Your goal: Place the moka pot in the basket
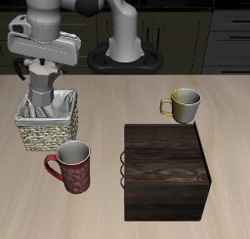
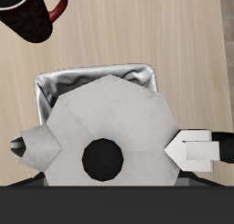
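The silver-grey moka pot hangs upright in my gripper, with its base still above the woven basket near the table's back. In the wrist view the pot fills the frame from above, showing its black lid knob. The basket's white-grey cloth lining shows around it. My gripper is shut on the pot, with its white handle bracket showing at its side. The pot's base is in view, held above the basket floor.
A red patterned mug stands just in front of the basket and also shows in the wrist view. A dark wooden box sits near the front edge. A yellow-rimmed metallic mug stands behind the box.
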